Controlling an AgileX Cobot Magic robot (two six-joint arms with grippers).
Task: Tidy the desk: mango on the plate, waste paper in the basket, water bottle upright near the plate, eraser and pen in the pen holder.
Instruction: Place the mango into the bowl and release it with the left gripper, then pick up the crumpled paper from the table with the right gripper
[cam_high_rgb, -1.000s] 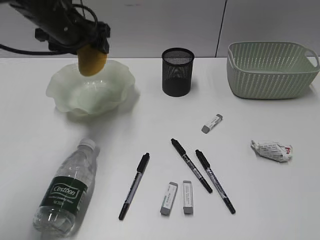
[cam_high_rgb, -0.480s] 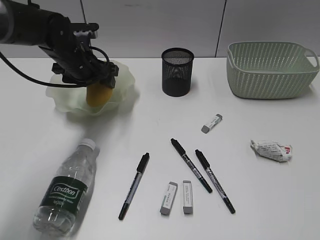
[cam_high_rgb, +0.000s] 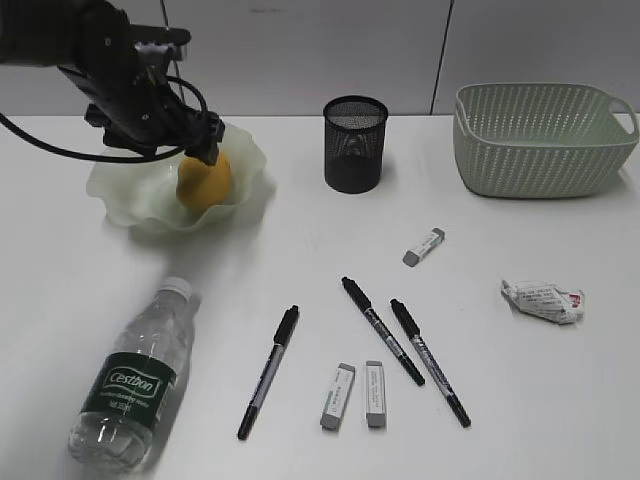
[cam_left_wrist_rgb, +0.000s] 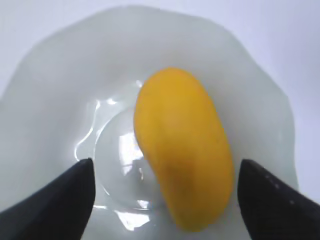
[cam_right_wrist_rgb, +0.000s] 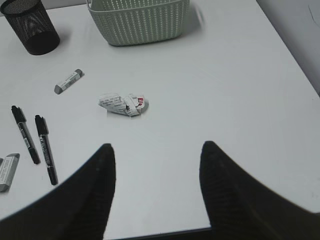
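I have the left gripper (cam_left_wrist_rgb: 165, 187) over the plate (cam_high_rgb: 125, 195), fingers spread wide to either side of the mango (cam_left_wrist_rgb: 182, 147) and clear of it; the mango lies in the plate's hollow. My left wrist view shows that gap, which the exterior view hides behind the arm. On the desk (cam_high_rgb: 300, 250) the water bottle (cam_high_rgb: 130, 380) lies on its side, then three pens and three erasers, the pen holder (cam_high_rgb: 355, 143) behind them, the waste paper (cam_high_rgb: 543, 301) and the basket (cam_high_rgb: 545, 138). Only the right wrist view shows my right gripper (cam_right_wrist_rgb: 157, 187), parted, holding nothing, above bare desk.
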